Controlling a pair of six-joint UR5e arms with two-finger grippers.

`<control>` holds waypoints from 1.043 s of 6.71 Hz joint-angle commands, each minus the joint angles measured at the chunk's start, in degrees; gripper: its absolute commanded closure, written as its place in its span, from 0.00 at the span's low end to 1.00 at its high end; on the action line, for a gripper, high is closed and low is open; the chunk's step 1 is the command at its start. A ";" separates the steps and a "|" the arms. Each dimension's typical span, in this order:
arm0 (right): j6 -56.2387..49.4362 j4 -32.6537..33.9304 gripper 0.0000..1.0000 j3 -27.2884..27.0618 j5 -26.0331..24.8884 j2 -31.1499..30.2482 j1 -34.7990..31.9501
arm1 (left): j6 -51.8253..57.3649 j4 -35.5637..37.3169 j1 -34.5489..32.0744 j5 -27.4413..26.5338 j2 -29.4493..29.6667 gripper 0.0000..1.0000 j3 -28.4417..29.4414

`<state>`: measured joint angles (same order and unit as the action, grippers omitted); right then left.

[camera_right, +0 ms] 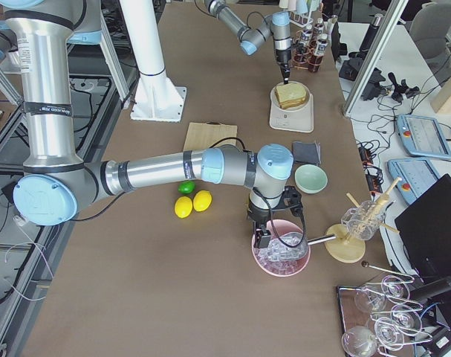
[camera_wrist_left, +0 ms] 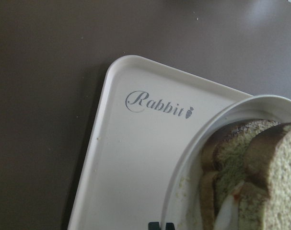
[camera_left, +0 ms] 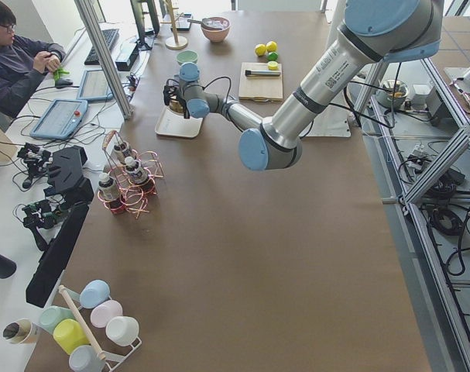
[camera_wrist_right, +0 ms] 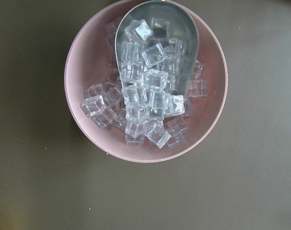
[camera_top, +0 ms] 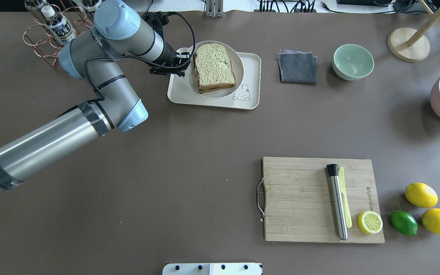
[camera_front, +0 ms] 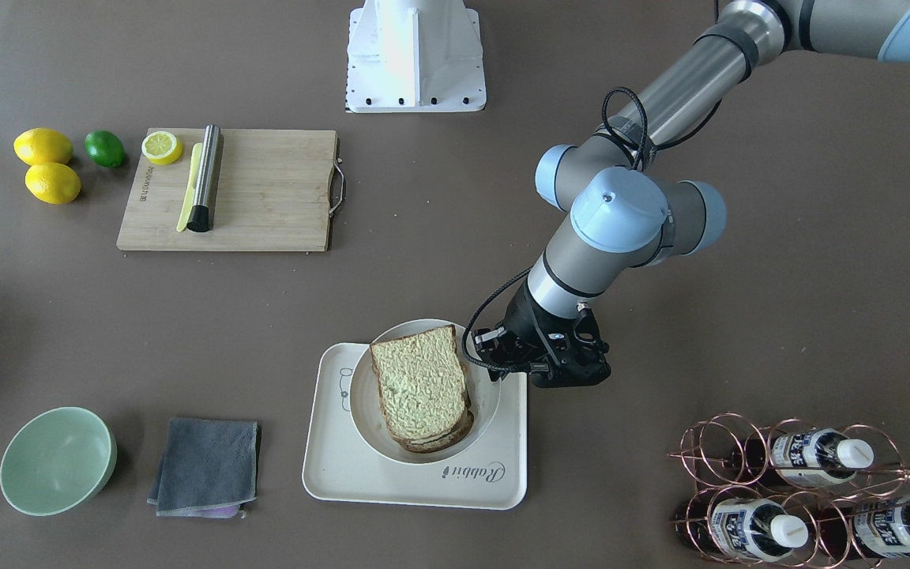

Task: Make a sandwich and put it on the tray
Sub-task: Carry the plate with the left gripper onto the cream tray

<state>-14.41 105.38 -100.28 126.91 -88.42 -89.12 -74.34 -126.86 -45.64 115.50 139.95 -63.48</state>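
Brown matte covering spans the table [camera_front: 186, 316].

Front-facing view: the sandwich [camera_front: 422, 387], two stacked toast slices, lies on a round white plate [camera_front: 360, 399], and the plate is held above the cream tray [camera_front: 415, 482]. Your left gripper [camera_front: 496, 357] is low at the plate's rim, over the tray corner nearest that arm. It pinches the rim.

Overhead view: a grey cloth [camera_top: 297, 67] and a green bowl [camera_top: 353, 62] lie beside the tray. A cutting board [camera_top: 300, 198] is well apart.

Left side view: a seated person [camera_left: 18, 66] is beyond the table's edge.

Right side view: your right gripper [camera_right: 270, 232] hangs over a pink bowl [camera_right: 284, 271]. It is open.

Left wrist view: the tray corner with "Rabbit" script, the plate rim, and a sliver of egg [camera_wrist_left: 226, 213] between the slices.

Right wrist view: ice cubes [camera_wrist_right: 145, 96] and a metal scoop [camera_wrist_right: 183, 28] in that bowl. No fingers show.

The sandwich is still being carried, plate and all. Once the plate is down on the tray, open fully and rise straight up before pulling away. The plate could slide on the smooth tray if the rim is dragged.
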 commanded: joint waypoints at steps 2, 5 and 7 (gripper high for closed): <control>0.00 0.00 0.00 0.00 0.00 0.00 0.00 | 0.08 -1.01 0.37 -2.90 4.36 1.00 6.61; 0.00 0.00 0.00 -0.09 0.00 0.00 0.00 | -0.10 -1.02 3.44 -7.46 4.36 1.00 6.27; 0.00 0.00 0.00 0.00 0.00 0.00 0.00 | -0.01 -1.19 3.27 -7.57 4.01 0.18 5.13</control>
<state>-14.41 105.38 -100.34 126.91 -88.42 -89.12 -74.46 -127.96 -42.40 108.16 144.23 -57.58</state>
